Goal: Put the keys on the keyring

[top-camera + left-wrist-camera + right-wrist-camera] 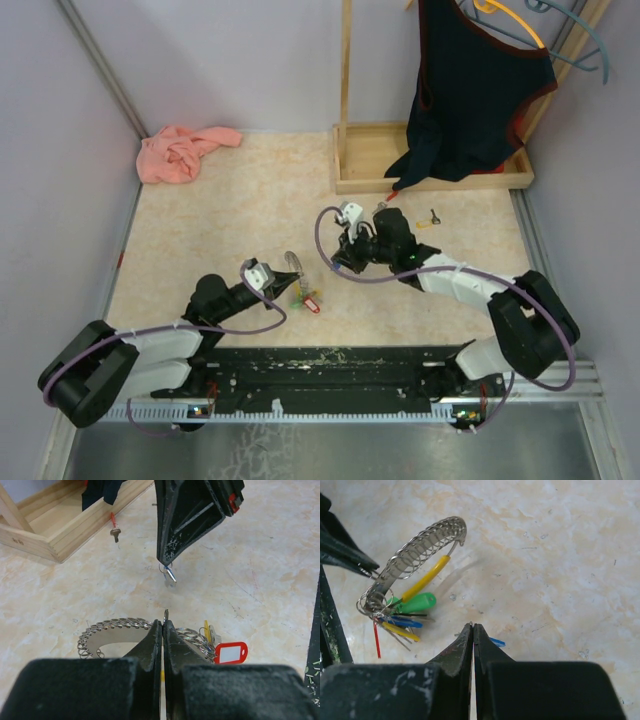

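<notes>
My left gripper [163, 626] has its fingers pressed together on the thin edge of the keyring [112, 630], which sits near the middle of the table [220, 230], slightly toward the near side. The ring stands up from the surface, with small wire loops packed along its band. Its bunch of tags hangs at the near end, with a red tag [231, 653] and a green tag [417, 602] the easiest to pick out. My right gripper [472, 629] is just to the right of the ring and apart from it, tips pointing left and slightly down. Its fingers are closed, and the blue-capped key [169, 574] pokes out at their tips, raised a little off the table. Farther back on the right, a red-capped key [114, 527] lies just in front of the wooden tray [440, 182], and a yellow-capped key [430, 218] lies on the table to its right. A dark garment [475, 100] hangs over the tray. A pink cloth [183, 152] is crumpled in the far left corner.
</notes>
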`<state>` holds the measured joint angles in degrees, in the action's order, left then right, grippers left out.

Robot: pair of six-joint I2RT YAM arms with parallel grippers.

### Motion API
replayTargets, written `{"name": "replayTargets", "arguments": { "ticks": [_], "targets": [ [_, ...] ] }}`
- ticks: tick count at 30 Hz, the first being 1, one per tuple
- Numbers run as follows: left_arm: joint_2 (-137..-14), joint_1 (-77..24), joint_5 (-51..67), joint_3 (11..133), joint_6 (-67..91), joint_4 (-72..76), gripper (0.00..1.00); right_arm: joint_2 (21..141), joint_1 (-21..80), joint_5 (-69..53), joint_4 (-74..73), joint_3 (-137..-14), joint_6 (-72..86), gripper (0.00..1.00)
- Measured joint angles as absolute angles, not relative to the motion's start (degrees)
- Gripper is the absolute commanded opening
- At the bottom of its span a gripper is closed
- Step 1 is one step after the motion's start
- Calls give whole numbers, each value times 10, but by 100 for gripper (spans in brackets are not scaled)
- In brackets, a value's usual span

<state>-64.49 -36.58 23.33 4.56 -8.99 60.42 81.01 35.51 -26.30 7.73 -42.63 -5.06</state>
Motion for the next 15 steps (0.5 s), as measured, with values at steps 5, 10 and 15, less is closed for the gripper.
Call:
{"name": "replayTargets", "arguments": {
  "ticks": [5,10,15],
  "targets": [
    [-648,-356,260,48,-86,607,1,772,355,-306,186,-345,-66,0],
    [-668,-336,304,49,-70,622,1,766,355,-351,275,-316,-105,0],
    [-686,-324,344,51,-58,638,1,764,356,-380,323,-304,-148,0]
  ]
}}
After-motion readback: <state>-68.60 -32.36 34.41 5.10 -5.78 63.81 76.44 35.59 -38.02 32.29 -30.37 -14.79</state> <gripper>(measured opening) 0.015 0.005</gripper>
